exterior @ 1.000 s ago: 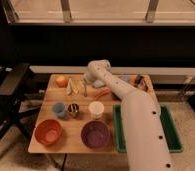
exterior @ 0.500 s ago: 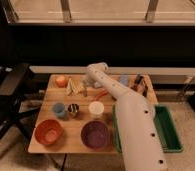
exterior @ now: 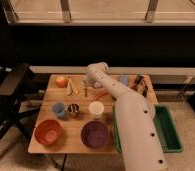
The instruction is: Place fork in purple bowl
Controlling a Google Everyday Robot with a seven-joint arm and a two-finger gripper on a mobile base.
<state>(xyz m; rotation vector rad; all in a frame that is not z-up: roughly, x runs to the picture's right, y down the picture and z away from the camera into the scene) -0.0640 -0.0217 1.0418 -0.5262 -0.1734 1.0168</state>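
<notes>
Dark, thin metal fork point(exterior: 85, 91) lay at back-centre of wooden tabletop point(exterior: 70, 144), just beside pale yellow wedge point(exterior: 71, 86). Tool point(exterior: 87, 84) sat right over it & was still closing; whether fork was truly caught, couldn't tell. Grasp not yet made, lift after. Round purple bowl point(exterior: 95, 134) waited at front edge. Small white cup point(exterior: 96, 108) & orange carrot point(exterior: 102, 94) stood btwn, so carry would need height.

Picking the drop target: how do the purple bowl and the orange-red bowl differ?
The purple bowl sits front-centre; the orange-red bowl sits to its left. The purple bowl looks dark, the orange-red bowl bright. Both are round, upright, similar-sized. The claw, still closing, is at the back of the table.
</notes>
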